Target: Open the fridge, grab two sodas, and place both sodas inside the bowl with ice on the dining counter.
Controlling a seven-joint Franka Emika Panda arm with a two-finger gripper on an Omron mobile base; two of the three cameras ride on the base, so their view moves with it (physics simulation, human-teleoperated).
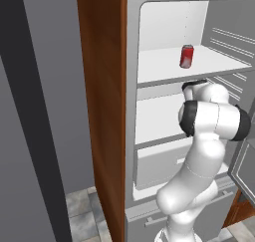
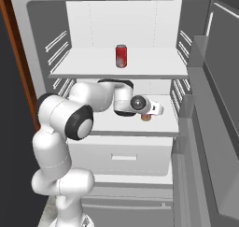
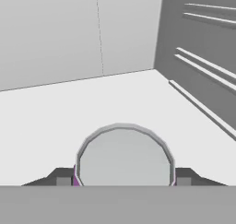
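Closest to the hand camera, the silver top of the purple-pink can [image 3: 123, 155] is seen between the two dark fingertips [image 3: 62, 178] of the pincer [image 3: 123, 181], which sit tight against its sides, so the can appears gripped on the middle shelf [image 2: 165, 123] of the fridge [image 2: 56, 16]. From the right base view, the pincer [image 2: 150, 113] is reached in over that shelf, with a little of the can [image 2: 146, 118] visible under it. The red can [image 2: 121, 56] is left standing upright on the upper shelf [image 2: 84, 65], well apart. The open door [image 2: 219, 128] is at the right, a brown wooden panel [image 1: 102, 111] at the left.
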